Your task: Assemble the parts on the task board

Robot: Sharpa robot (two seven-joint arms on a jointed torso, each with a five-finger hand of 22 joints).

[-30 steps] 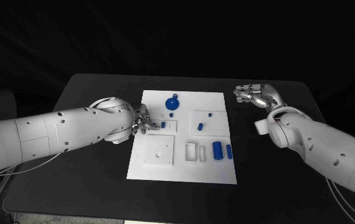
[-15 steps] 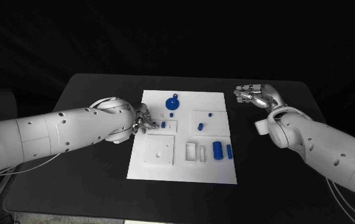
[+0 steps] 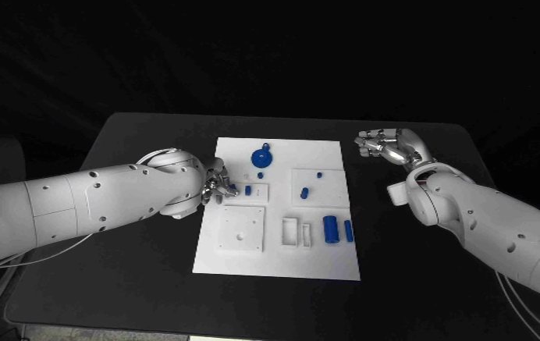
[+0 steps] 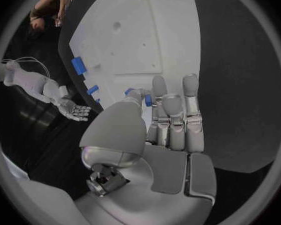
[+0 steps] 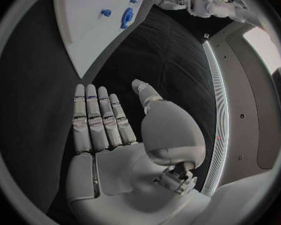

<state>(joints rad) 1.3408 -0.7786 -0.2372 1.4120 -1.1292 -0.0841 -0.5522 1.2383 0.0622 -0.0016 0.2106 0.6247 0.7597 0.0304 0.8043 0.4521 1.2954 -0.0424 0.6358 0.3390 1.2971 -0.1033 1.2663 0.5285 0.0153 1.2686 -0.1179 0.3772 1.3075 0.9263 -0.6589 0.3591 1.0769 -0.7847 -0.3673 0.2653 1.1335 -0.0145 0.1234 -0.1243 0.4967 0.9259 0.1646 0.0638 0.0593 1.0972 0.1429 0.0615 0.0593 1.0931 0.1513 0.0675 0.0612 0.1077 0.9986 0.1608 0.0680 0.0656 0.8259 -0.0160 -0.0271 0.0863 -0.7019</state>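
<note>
The white task board (image 3: pixel 282 259) lies mid-table. My left hand (image 3: pixel 218 182) hovers at its left edge, thumb and a finger pinching a small blue peg (image 3: pixel 247 190) that stands in a small raised oblong plate (image 3: pixel 261 193). The left wrist view shows the peg (image 4: pixel 147 99) between the thumb tip and the fingers (image 4: pixel 159 92). My right hand (image 3: pixel 389 145) floats over the black table right of the board, open, its fingers (image 5: pixel 97 117) straight and side by side, holding nothing.
On the board lie a round blue part with a knob (image 3: pixel 261 156), a short blue peg (image 3: pixel 261 175), two small blue pieces (image 3: pixel 303 193), a blue cylinder (image 3: pixel 331 228) and a thin blue bar (image 3: pixel 349 232). A white square block (image 3: pixel 242 228) and slotted holders (image 3: pixel 290 232) sit near the front.
</note>
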